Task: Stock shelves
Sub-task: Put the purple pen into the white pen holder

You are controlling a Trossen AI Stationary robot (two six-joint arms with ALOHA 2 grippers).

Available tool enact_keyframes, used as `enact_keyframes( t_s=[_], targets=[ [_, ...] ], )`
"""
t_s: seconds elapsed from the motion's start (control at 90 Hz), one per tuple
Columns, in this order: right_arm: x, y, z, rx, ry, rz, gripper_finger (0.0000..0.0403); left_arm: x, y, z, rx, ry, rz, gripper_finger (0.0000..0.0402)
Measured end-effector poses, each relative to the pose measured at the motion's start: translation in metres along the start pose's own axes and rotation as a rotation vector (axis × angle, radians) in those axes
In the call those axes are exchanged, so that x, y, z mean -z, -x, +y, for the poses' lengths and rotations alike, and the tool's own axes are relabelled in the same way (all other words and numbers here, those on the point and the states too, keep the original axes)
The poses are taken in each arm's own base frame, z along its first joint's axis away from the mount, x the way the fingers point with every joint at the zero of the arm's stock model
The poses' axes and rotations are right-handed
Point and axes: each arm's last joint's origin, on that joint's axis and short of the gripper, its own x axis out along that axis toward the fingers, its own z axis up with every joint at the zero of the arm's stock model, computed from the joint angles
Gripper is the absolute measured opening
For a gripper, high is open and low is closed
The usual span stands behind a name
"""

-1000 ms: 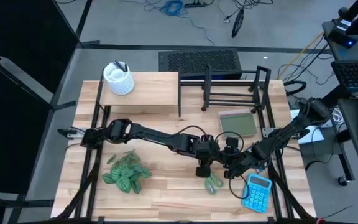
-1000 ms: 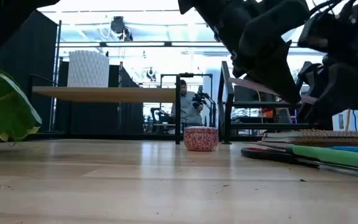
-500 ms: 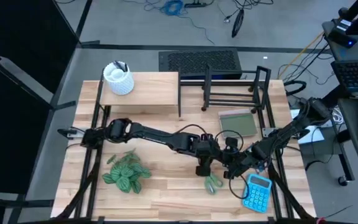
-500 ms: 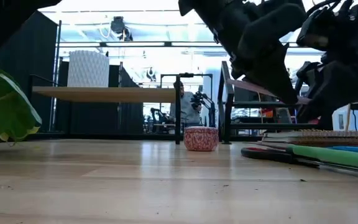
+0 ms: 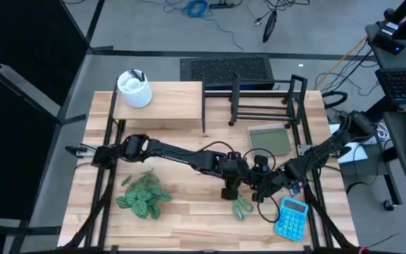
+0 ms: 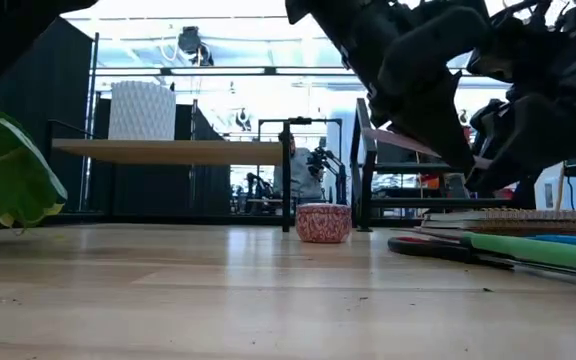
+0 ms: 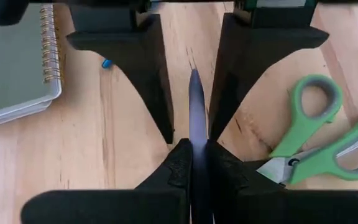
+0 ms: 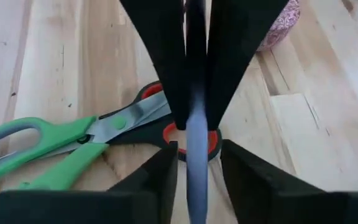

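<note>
A thin flat pinkish card-like thing (image 6: 413, 142) hangs tilted above the table's middle; the wrist views show it edge-on (image 7: 196, 106). My left gripper (image 5: 230, 188) is shut on it. My right gripper (image 5: 258, 188) faces it from the right, open, with one finger on either side of the thing's edge (image 8: 196, 134) and a gap on both sides. The pale-wood shelf (image 5: 162, 106) stands at the far left with a white cup (image 5: 134, 89) on it. The black wire rack (image 5: 263, 102) stands at the far right. My left gripper pinches the thin thing between its two fingers (image 7: 180, 163), with one flat face (image 7: 196, 134) against each finger. The fingers come from above, slanting down. The thing is lifted clear of the table and tilted, and it sticks out toward my right gripper.
Green scissors (image 5: 242, 207) lie under the grippers. A blue calculator (image 5: 291, 217) lies at the near right and a spiral notebook (image 5: 270, 140) in front of the rack. A leafy plant (image 5: 143, 196) sits near left, and a small red-patterned bowl (image 6: 323, 222) by the shelves.
My right gripper has edged a little up and toward my left gripper, closing in on the held thing. The left gripper and the thing have stayed nearly still.
</note>
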Motion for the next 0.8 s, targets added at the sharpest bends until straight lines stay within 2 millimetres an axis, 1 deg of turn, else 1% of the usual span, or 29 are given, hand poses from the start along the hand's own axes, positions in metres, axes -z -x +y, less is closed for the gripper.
enact_keyframes(
  t_s=[0.1,0.244,0.322,0.422,0.467,0.644,0.722,0.8],
  targets=[
    [-0.0007,0.0,0.0004,-0.004,0.003,-0.008,0.0103,0.0003,0.0,0.0007,-0.001,-0.02,0.003,0.0011],
    [-0.0007,-0.0001,0.0004,-0.004,0.027,-0.008,0.008,0.0003,-0.0001,0.0009,-0.001,-0.025,0.002,0.0011],
    [-0.0013,-0.0006,-0.0006,-0.002,0.026,-0.007,0.006,0.0003,-0.0001,0.0013,-0.002,-0.023,0.003,0.0011],
    [-0.0021,-0.0014,-0.0021,0.0,0.018,-0.005,0.0021,0.0009,-0.0001,0.0019,-0.009,-0.023,0.008,0.0011],
    [-0.0023,-0.0018,-0.0028,0.0,0.016,-0.003,0.0011,0.0009,-0.0001,0.0022,-0.01,-0.02,0.009,0.0011],
    [-0.0018,-0.0019,-0.0031,0.001,0.003,0.003,0.0007,0.0007,-0.0001,0.0028,-0.009,-0.013,0.006,0.0018],
    [-0.0011,-0.0018,-0.0034,-0.001,-0.006,0.012,0.0006,0.0009,-0.0003,0.005,-0.004,-0.01,0.006,0.0034],
    [-0.0003,-0.002,-0.0036,-0.007,-0.019,0.026,0.0005,0.0021,-0.0003,0.008,-0.005,-0.007,0.016,0.0059]
  ],
)
